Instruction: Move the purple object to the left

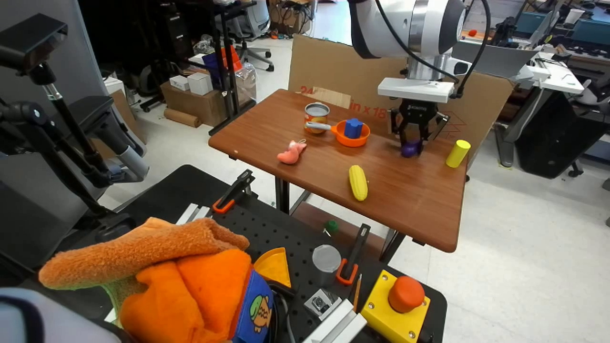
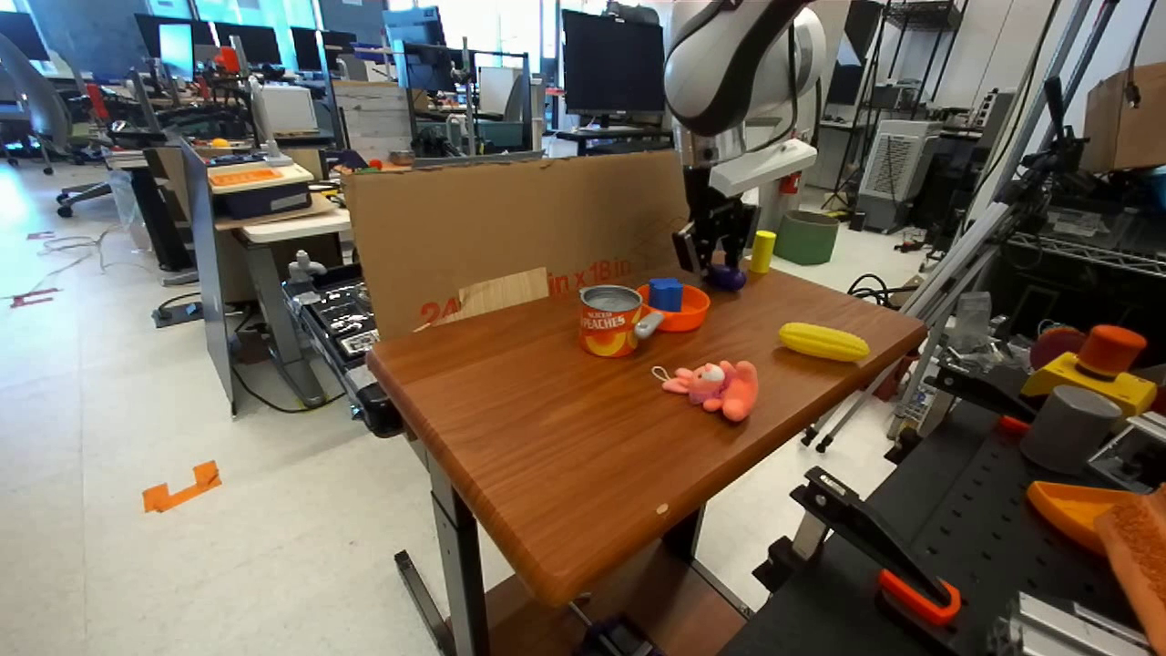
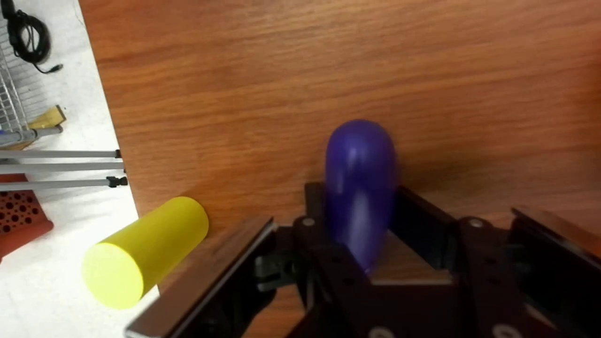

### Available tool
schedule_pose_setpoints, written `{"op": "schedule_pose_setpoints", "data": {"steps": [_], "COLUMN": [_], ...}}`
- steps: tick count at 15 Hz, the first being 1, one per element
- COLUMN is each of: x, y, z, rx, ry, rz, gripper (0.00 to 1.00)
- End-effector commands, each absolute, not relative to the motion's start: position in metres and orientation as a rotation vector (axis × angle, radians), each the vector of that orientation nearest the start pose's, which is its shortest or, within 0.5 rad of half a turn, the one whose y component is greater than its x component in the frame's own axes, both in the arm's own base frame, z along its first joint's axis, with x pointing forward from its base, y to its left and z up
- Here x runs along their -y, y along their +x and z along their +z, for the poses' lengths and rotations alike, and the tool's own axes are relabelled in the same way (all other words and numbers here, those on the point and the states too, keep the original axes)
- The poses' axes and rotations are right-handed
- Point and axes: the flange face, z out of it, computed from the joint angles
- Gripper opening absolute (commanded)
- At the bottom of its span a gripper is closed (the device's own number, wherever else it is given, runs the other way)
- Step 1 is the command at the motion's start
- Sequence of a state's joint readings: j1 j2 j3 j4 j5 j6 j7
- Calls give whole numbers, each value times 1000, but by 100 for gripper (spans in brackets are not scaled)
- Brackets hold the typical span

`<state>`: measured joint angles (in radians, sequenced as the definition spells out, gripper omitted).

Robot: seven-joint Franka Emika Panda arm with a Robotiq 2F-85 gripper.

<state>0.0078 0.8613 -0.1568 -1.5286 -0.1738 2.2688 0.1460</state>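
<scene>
The purple object [image 3: 360, 173] is a smooth, dark-purple elongated toy, seen large in the wrist view. It also shows in both exterior views, low between the fingers at the far end of the brown table [image 1: 410, 148] [image 2: 726, 278]. My gripper [image 3: 358, 199] points down with one finger on each side of it. Both finger pads are at its sides, and the gripper is opening. Its narrow end is partly hidden by a finger. The gripper also shows in both exterior views [image 1: 412, 141] [image 2: 718, 264]. I cannot tell whether the toy still touches the table.
A yellow cylinder [image 3: 145, 253] stands beside the gripper near the table edge. An orange pan [image 1: 351, 141] holds a blue block [image 1: 353, 127]. A peaches can [image 2: 608, 321], a pink plush toy [image 2: 720, 387] and a yellow corn toy [image 1: 358, 183] are on the table [image 2: 510, 428]. Cardboard [image 2: 510, 214] stands behind.
</scene>
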Motion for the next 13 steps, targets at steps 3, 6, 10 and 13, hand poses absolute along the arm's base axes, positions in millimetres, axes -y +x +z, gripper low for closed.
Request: {"op": "schedule_pose_setpoints", "data": {"steps": [3, 6, 10, 13], "x": [88, 78, 78, 77], "y": [678, 662, 666, 660], "z": [156, 181, 184, 193], "rx": [-258, -211, -238, -241], "ry": [-3384, -3325, -3336, -3331], "rz": [473, 494, 450, 451], "gripper": [88, 100, 100, 100]}}
